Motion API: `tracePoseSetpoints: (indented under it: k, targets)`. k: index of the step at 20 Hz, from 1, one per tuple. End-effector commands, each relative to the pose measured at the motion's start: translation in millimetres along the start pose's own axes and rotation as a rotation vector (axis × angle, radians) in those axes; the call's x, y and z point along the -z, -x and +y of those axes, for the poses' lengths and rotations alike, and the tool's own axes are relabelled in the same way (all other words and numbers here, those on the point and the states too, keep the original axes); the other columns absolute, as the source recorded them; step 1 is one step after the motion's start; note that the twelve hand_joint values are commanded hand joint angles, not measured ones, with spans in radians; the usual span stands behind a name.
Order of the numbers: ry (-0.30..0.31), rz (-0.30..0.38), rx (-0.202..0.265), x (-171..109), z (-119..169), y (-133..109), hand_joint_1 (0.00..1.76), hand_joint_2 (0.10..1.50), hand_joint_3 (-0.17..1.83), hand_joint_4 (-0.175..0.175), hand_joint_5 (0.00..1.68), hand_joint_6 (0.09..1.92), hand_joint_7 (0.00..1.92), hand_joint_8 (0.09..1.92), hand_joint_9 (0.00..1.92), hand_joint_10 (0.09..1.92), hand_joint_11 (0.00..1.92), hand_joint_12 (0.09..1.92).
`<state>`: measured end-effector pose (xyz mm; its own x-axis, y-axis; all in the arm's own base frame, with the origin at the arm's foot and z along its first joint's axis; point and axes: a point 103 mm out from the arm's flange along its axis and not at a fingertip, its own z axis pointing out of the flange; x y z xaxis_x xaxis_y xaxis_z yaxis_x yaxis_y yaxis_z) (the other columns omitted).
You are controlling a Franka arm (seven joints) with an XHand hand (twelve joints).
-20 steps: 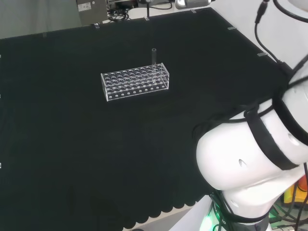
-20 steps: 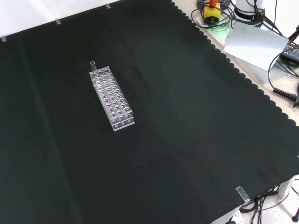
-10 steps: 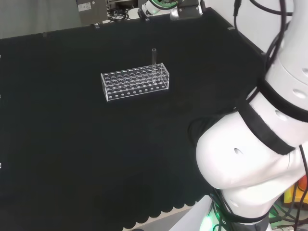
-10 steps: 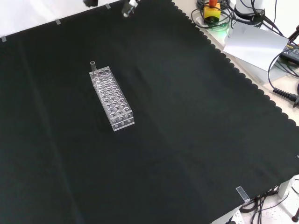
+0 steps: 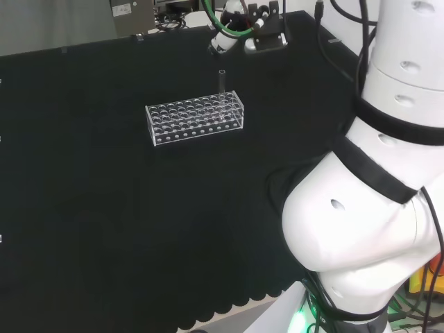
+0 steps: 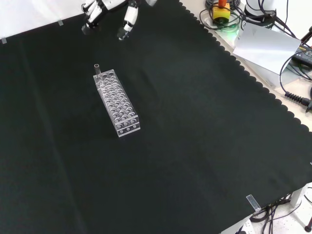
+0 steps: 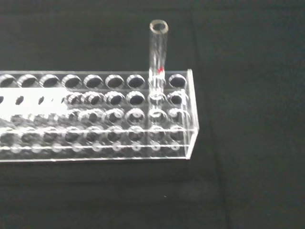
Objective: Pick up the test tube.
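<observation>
A clear test tube (image 5: 222,80) (image 6: 96,69) stands upright in a hole one in from the end of a clear plastic rack (image 5: 195,118) (image 6: 117,103) on the black cloth. The wrist view has the test tube (image 7: 157,53) close up, with a small red mark on its glass, in a hole near the corner of the rack (image 7: 97,116). The hand (image 5: 226,38) (image 6: 109,8) hovers apart from the tube, beyond the rack's tube end. Its fingers (image 6: 89,20) hang relaxed and spread, and it is open, holding nothing.
The arm's own white links (image 5: 378,208) stand large at the right of the head view. Past the cloth's scalloped edge in the front view lie cables, a yellow and red device (image 6: 221,11) and a pale sheet (image 6: 265,46).
The hand has come further into both views and dropped closer to the tube end of the rack. The arm's links have swung upward. Rack and tube have not moved.
</observation>
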<state>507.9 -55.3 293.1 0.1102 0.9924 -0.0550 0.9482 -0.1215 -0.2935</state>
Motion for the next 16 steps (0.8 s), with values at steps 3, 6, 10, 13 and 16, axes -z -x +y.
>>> tracePoseSetpoints:
  k: [3,6,10,13,16]
  targets:
    - [-0.040,-0.062,-0.020,-29,42,21,0.62,0.87,0.36,-0.066,0.43,0.09,0.73,0.73,0.57,0.76,0.17,1.53]
    - [-0.065,-0.048,-0.025,-37,57,24,0.65,0.86,0.38,-0.063,0.46,0.09,0.78,0.71,0.63,0.74,0.20,1.51]
    - [-0.092,-0.067,-0.020,-50,75,20,0.67,0.85,0.40,-0.066,0.49,0.09,0.80,0.70,0.66,0.73,0.23,1.51]
    - [-0.105,-0.074,-0.013,-58,85,15,0.69,0.85,0.41,-0.067,0.53,0.10,0.82,0.70,0.68,0.72,0.24,1.50]
    - [-0.117,-0.074,-0.005,-65,95,11,0.70,0.84,0.42,-0.066,0.58,0.13,0.84,0.69,0.69,0.71,0.25,1.49]
